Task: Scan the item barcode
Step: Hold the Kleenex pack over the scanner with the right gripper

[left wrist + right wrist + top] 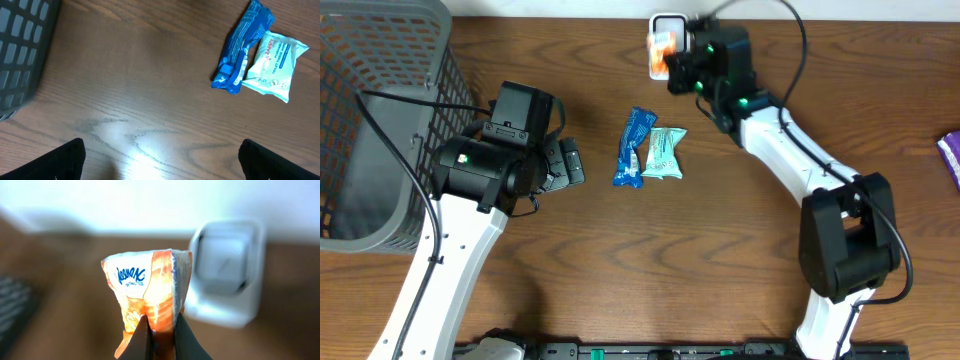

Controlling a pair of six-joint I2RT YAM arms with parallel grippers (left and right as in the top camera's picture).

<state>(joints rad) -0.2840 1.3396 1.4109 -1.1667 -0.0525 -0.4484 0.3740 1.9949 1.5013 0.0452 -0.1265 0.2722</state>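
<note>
Overhead looks straight down; left wrist, closer, shares the blue packet.

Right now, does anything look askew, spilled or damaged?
Nothing spilled or damaged. The orange packet is pinched and creased where the right gripper holds it near the white scanner; the blue packet and wipes pack lie touching mid-table, slightly tilted.

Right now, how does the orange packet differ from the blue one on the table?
The orange-and-white packet is pinched upright in the right hand, held in front of the white scanner; the blue packet lies flat on the table, untouched, beside a pale green wipes pack. The blue packet is long and narrow; the orange-and-white packet looks shorter and wider. Both are soft wrapped packs.
</note>
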